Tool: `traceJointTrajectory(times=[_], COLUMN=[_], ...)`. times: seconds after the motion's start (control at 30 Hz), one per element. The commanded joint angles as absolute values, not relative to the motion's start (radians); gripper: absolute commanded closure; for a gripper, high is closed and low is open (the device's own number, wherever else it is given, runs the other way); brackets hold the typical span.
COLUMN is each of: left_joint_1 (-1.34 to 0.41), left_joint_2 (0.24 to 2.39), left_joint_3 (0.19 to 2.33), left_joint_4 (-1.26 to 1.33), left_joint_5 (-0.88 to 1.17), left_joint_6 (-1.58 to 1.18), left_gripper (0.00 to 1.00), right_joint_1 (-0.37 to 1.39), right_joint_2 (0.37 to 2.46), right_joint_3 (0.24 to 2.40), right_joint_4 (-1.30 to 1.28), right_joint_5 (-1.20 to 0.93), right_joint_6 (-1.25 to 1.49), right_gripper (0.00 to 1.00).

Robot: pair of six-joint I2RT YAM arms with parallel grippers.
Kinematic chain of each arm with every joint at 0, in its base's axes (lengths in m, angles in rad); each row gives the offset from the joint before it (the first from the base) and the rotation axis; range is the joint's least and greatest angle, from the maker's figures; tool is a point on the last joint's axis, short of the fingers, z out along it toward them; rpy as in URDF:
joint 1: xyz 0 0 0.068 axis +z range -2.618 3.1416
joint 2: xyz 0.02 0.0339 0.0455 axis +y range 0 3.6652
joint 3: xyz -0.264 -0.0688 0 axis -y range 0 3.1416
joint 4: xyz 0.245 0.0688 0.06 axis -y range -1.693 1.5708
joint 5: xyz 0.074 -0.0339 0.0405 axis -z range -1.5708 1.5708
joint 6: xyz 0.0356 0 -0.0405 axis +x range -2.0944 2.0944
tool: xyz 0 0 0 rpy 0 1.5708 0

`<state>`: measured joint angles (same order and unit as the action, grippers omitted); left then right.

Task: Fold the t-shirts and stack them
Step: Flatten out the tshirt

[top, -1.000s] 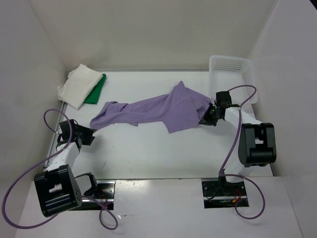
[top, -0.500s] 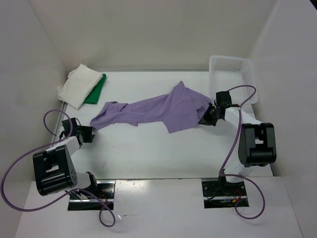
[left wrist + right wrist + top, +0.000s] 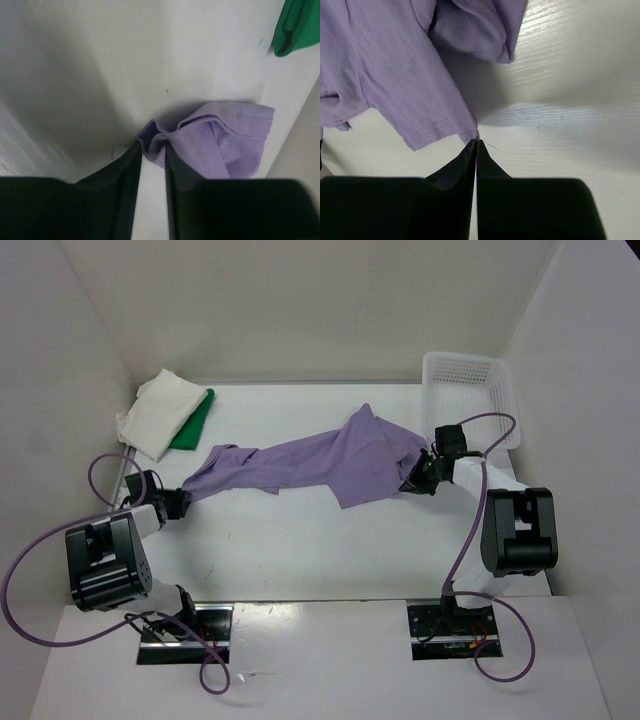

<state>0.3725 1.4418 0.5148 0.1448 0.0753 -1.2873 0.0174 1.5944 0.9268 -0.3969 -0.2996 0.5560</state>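
The light purple t-shirt (image 3: 320, 465) lies stretched across the table between both arms. My left gripper (image 3: 176, 502) is at its left end, jaws still apart, with a bunched corner of the purple cloth (image 3: 220, 140) between the fingertips of the left gripper (image 3: 152, 147). My right gripper (image 3: 412, 480) is at the shirt's right end. In the right wrist view the right gripper (image 3: 476, 141) is shut on a hemmed corner of the purple shirt (image 3: 395, 75). The white-cream t-shirt (image 3: 158, 412) lies on the green one (image 3: 195, 425) at the back left.
A white lattice basket (image 3: 430, 390) stands at the back right, just behind the right arm. White walls close the table on three sides. A green edge (image 3: 297, 25) shows at the top right of the left wrist view.
The left arm has swung toward the shirt's left end, bringing its gripper onto the corner, and its jaws have narrowed. The right arm and the shirt have barely moved.
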Motion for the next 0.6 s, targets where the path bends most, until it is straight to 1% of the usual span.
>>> traceJointTrajectory(times=[0.0,0.03,0.13,0.17,0.23,0.27,0.4,0.5,0.57], left_joint_1=[0.377,0.377,0.377,0.377,0.377,0.377,0.377,0.364,0.342], left_joint_2=[1.476,1.476,1.454,1.444,1.404,1.387,1.28,1.215,1.194], left_joint_3=[0.54,0.549,0.563,0.574,0.586,0.595,0.664,0.719,0.8], left_joint_4=[0.155,0.155,0.129,0.129,0.101,0.092,0.038,-0.026,-0.073], left_joint_5=[0.071,0.06,0.049,0.049,0.04,0.04,0.063,0.135,0.175], left_joint_6=[-1.279,-1.269,-1.259,-1.247,-1.229,-1.206,-1.114,-1.022,-0.982], left_gripper=[0.68,0.77,0.87,0.94,0.98,1.0,1.0,1.0,1.0], right_joint_1=[0.029,0.029,0.029,0.029,0.029,0.038,0.06,0.07,0.071], right_joint_2=[1.585,1.585,1.575,1.562,1.548,1.528,1.453,1.349,1.293], right_joint_3=[0.92,0.92,0.92,0.92,0.92,0.93,0.966,1.006,1.057], right_joint_4=[-0.367,-0.367,-0.367,-0.367,-0.388,-0.388,-0.463,-0.529,-0.57], right_joint_5=[-0.304,-0.304,-0.295,-0.295,-0.295,-0.284,-0.275,-0.275,-0.265], right_joint_6=[0.54,0.54,0.54,0.54,0.54,0.54,0.549,0.558,0.558], right_gripper=[0.96,0.96,0.96,0.96,0.96,0.96,0.98,1.0,1.0])
